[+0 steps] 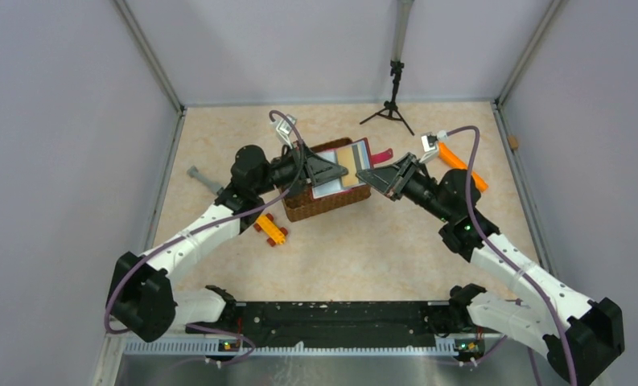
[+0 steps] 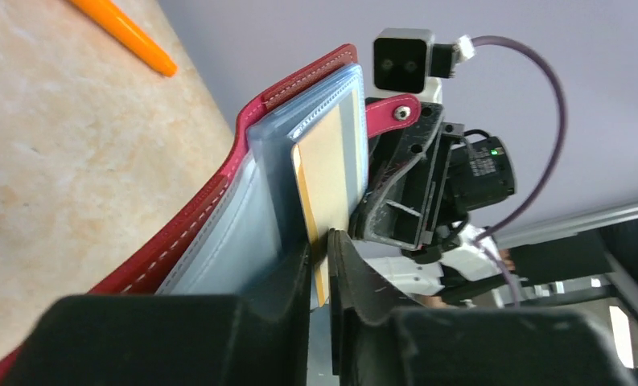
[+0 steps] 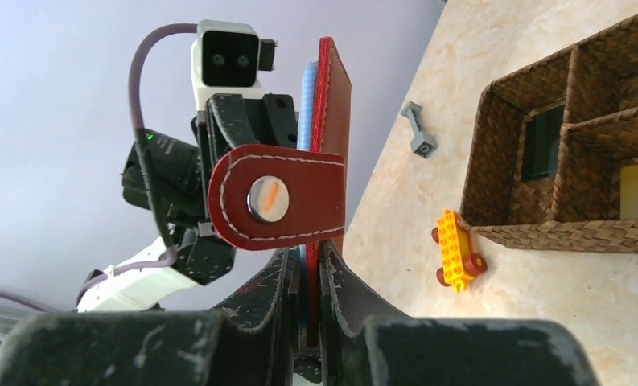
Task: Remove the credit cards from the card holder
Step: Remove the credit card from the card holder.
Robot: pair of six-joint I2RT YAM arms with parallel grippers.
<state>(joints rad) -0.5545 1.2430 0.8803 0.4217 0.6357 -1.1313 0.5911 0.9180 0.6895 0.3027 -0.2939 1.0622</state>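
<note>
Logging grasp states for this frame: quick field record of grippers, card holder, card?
left gripper: pinching tan-gold card edge
right gripper: shut on card holder cover
card holder: open, held in the air between both arms
tan-gold card: partly in a clear pocket
toy car: beside wicker basket

At the centre of the top view the card holder (image 1: 349, 165) hangs over the basket (image 1: 323, 205), with the left pincer (image 1: 339, 171) at its left and the right pincer (image 1: 364, 175) at its right. A card (image 2: 323, 185) sits in its pocket, lower edge between the left pincer's fingers (image 2: 295, 277). On the counter (image 1: 380, 241), a toy car (image 1: 271, 229) lies just lower left of the basket
</note>
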